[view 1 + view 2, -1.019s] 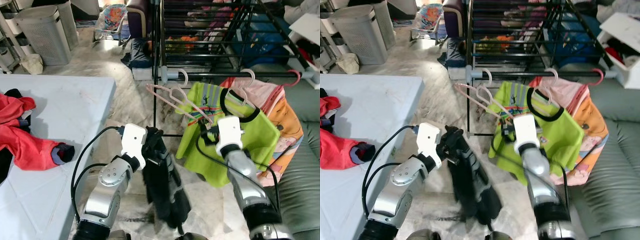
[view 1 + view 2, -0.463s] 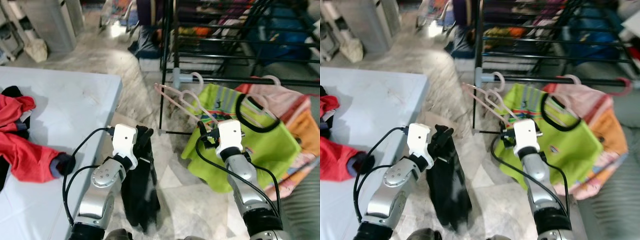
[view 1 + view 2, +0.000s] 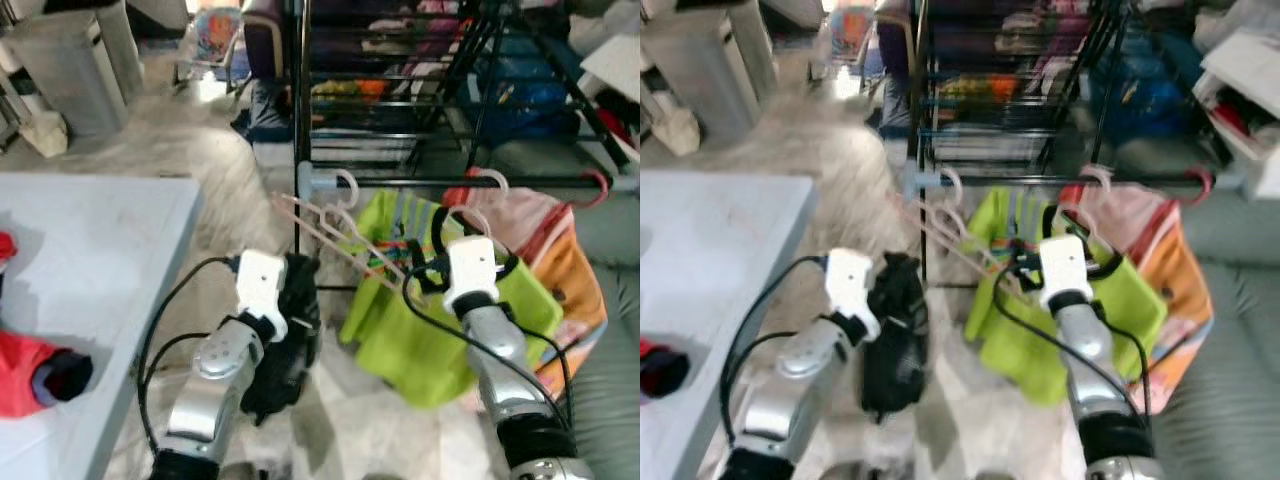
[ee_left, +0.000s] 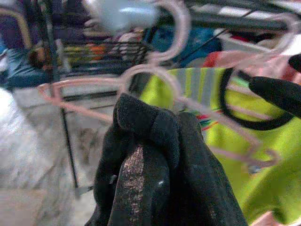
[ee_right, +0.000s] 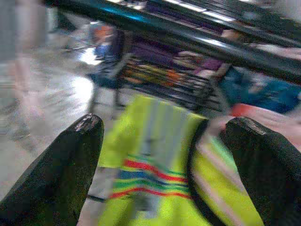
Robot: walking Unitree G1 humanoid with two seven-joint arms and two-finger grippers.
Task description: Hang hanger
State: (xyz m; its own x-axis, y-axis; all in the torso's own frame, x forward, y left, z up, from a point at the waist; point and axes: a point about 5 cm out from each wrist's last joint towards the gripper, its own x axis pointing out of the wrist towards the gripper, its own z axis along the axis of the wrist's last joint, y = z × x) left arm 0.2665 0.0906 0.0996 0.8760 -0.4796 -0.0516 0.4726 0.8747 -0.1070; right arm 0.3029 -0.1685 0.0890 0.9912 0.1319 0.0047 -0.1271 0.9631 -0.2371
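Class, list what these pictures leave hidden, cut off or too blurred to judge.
- Left hand: its fingers are buried in the black cloth, left wrist view.
- Red garment: cut by the left eye view's edge.
- Pink hanger: only a blur, right wrist view.

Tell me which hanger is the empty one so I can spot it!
Find the black drying rack and its front rail. At the rail's left end hangs a pale pink hanger, slanting down toward the lime green shirt. Its neighbours carry clothes; this one is bare.
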